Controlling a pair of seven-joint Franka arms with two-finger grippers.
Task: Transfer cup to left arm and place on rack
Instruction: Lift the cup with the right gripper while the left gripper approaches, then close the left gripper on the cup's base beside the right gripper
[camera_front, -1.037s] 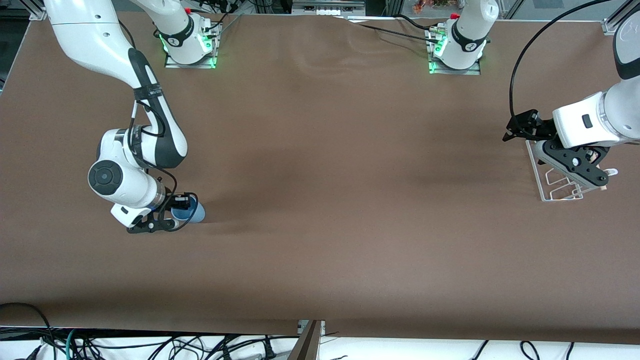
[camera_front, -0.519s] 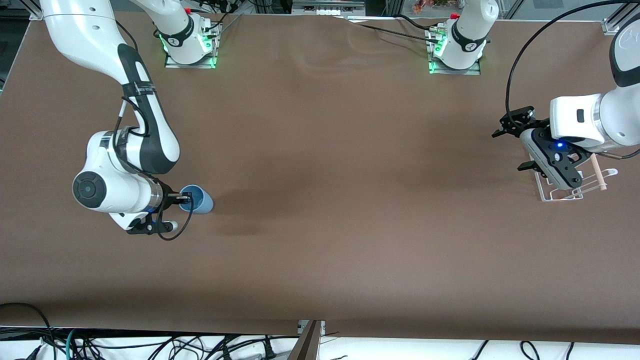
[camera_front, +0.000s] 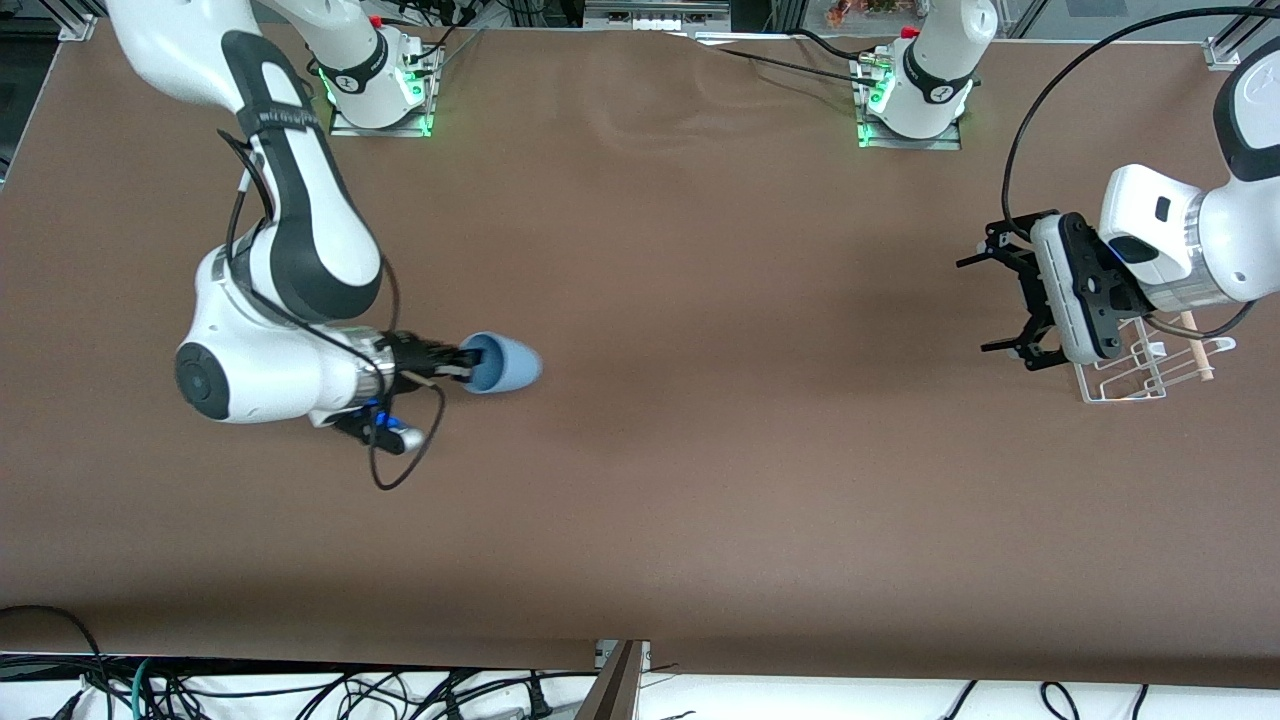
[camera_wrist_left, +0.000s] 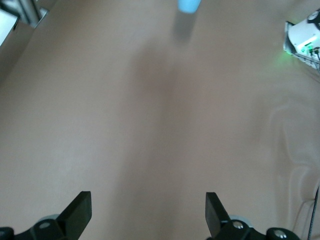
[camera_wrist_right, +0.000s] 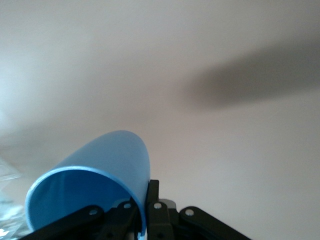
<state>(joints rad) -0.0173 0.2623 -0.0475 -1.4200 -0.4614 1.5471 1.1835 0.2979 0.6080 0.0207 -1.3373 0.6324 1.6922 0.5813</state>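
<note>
Now my right gripper (camera_front: 462, 362) hangs over the desk (camera_front: 700, 450) toward the right arm's end, jaws clamped on the cup's (camera_front: 503, 363) rim, cup tipped sideways. My left gripper (camera_front: 985, 305), jaws spread wide and empty, hovers beside the rack (camera_front: 1140, 365).

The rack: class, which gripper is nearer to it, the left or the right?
Left. The left gripper hangs open right beside the rack, at the left arm's end of the table. The right gripper holds the cup by its rim toward the right arm's end.
</note>
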